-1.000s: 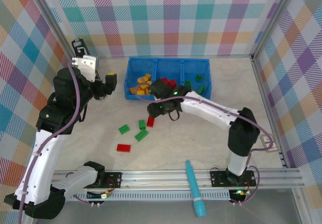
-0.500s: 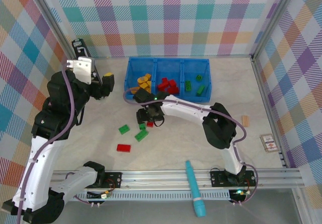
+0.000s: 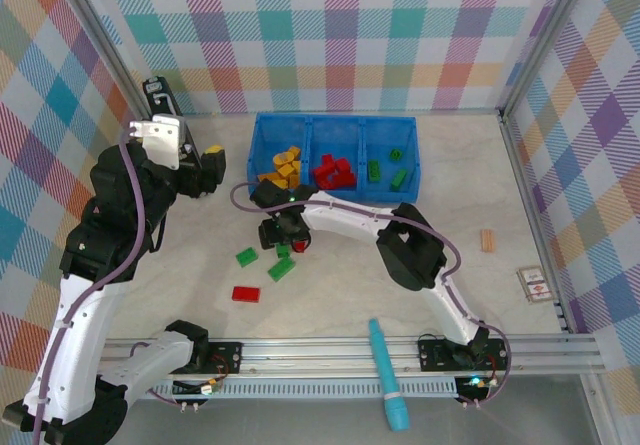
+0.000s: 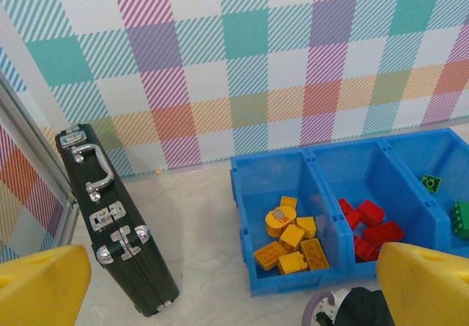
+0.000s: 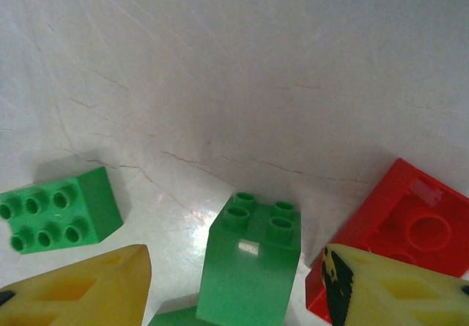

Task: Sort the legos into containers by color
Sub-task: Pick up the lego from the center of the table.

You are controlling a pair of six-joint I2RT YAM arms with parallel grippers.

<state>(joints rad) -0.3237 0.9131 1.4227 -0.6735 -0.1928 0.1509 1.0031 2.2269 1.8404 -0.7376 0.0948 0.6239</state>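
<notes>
Sorting is well along: most legos (image 3: 333, 173) are sitting in the blue tray (image 3: 335, 118), a few lying loose at its 7 o'clock. The half-open right gripper (image 5: 236, 258) is straddling a green brick (image 5: 248, 278) without gripping it, and the left gripper (image 4: 234, 289) is gaping empty.

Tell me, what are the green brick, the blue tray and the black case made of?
Green brick: looks like hard, glossy plastic; light glints off its studded top. Blue tray: likely smooth moulded plastic, evenly coloured. Black case: dark, faintly textured shell, plastic or leatherette, can't tell; shiny metal-looking handle and clasps.
</notes>
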